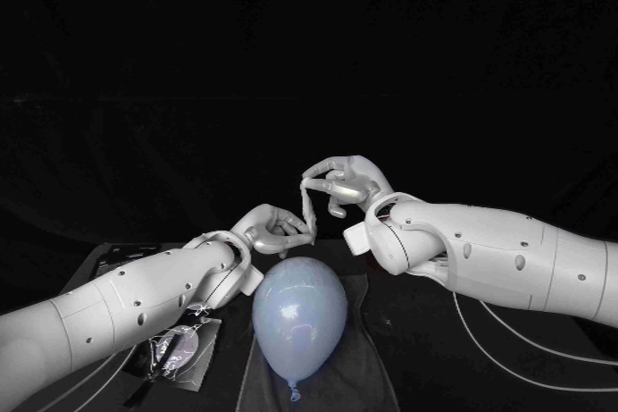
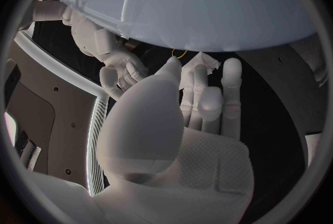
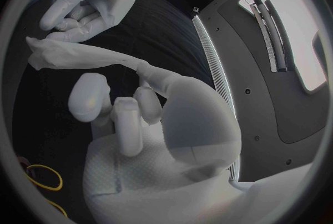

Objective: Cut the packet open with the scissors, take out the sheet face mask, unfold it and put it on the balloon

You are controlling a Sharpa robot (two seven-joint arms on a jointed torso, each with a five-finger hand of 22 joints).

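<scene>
A pale blue balloon [image 1: 299, 312] lies on the table between my arms, its knot toward me; it also shows close by as the balloon [image 2: 194, 1]. Above its far end my right hand [image 1: 346, 185] pinches the top of the folded white sheet mask [image 1: 309, 211], which hangs down as a narrow strip. The right hand [image 3: 139, 107] holds that mask [image 3: 90, 58] between thumb and finger. My left hand [image 1: 274, 229] is just beside the strip's lower end with its fingers [image 2: 208, 90] part open, and I see no grip on it. The cut packet [image 1: 178, 348] lies at the near left.
A dark mat [image 1: 354, 367] lies under the balloon. Yellow rubber bands [image 3: 41, 177] rest on the table near my right wrist. White cables [image 1: 515, 354] trail at the near right. A grey panel [image 1: 116, 256] sits at the table's left.
</scene>
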